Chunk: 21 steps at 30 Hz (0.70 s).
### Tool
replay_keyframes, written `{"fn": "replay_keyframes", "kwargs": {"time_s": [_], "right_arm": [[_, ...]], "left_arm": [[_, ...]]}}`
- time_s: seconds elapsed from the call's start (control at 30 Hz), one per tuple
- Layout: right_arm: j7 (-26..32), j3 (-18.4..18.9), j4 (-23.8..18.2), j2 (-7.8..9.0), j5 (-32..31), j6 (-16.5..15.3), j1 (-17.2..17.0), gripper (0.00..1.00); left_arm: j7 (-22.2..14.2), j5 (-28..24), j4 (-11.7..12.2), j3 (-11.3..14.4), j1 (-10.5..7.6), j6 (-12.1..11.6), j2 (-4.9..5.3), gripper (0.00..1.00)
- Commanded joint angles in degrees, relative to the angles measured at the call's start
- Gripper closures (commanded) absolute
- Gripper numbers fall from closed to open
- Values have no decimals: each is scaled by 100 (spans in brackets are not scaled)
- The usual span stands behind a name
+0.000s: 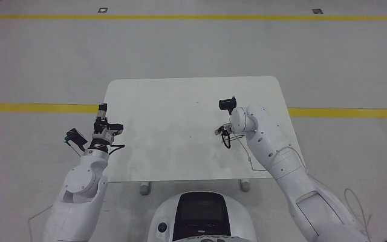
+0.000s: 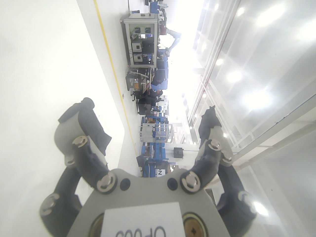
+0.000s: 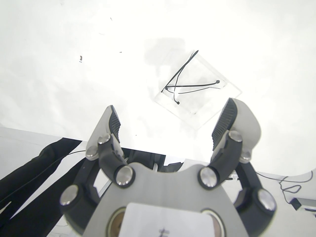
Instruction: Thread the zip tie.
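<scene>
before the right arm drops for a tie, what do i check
1. right gripper open: ok
2. right gripper empty: ok
3. zip ties lying in the clear tray: ok
4. one tie lying clear of the others: not ok, they cross
5. left gripper open and empty, ready to take the other end: ok
6. right gripper's height above the tray: cannot tell

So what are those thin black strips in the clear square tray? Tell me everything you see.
They are zip ties: thin, black, plastic-looking, with small blocky heads. A few lie loose and crossed over one another, none looped, in a clear tray on the white table. Nothing grips them; the open right gripper is apart from them.
</scene>
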Motion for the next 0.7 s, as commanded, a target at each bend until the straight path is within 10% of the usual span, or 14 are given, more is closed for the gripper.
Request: {"fn": "replay_keyframes", "kwargs": {"time_s": [0.0, 0.6, 0.67], "right_arm": [[-60, 25, -1, 2, 8, 18, -6, 0], [-367, 236, -3, 44, 7, 124, -161, 0], [-292, 239, 53, 34, -82, 124, -124, 44]], "left_arm": [[0, 0, 0, 0, 0, 0, 0, 0], [0, 0, 0, 0, 0, 0, 0, 0], [0, 0, 0, 0, 0, 0, 0, 0]]}}
